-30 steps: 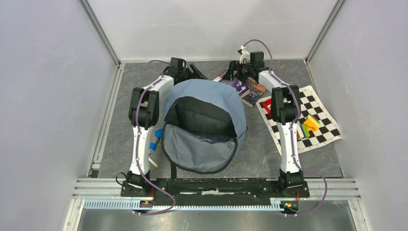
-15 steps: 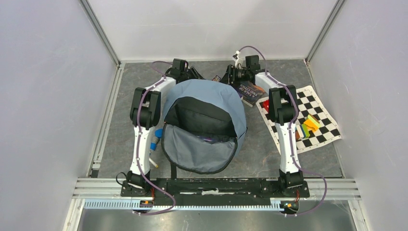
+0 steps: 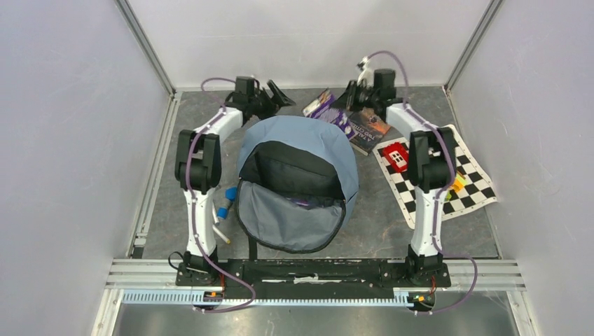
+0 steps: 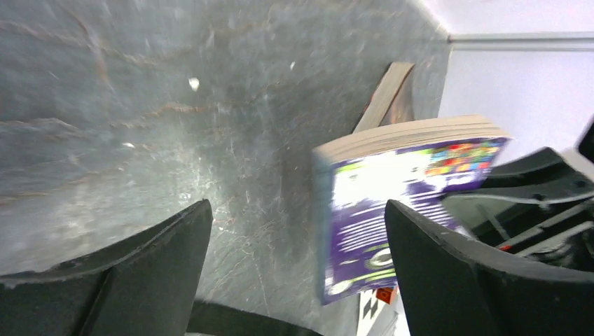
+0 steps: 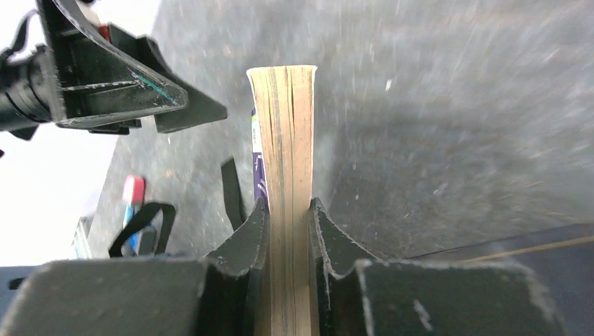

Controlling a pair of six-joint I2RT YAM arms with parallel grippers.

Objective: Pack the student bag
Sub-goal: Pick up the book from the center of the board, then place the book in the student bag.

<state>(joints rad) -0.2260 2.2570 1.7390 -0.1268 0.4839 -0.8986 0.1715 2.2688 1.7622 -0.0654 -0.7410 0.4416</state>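
The student bag (image 3: 294, 183), grey-blue with a black lining, lies open in the middle of the table, flap folded toward the arms. Behind it my right gripper (image 3: 348, 96) is shut on a purple paperback book (image 3: 323, 105) and holds it off the table. In the right wrist view the book's page edges (image 5: 284, 140) stand upright, pinched in my right gripper (image 5: 288, 210). My left gripper (image 3: 275, 96) hangs open beside the bag's far left corner. In its own view the left gripper (image 4: 298, 231) is empty, and the purple book (image 4: 399, 203) hangs just beyond it.
A second, dark-covered book (image 3: 368, 128) lies behind the bag to the right. A checkered mat (image 3: 448, 175) with a red piece (image 3: 396, 154) and coloured blocks lies on the right. Blue-capped items (image 3: 227, 201) lie left of the bag. A black strap (image 5: 150, 224) shows below the right gripper.
My right gripper has closed on the purple book and raised it from the pile. My left gripper has opened wide and drawn back toward the far left.
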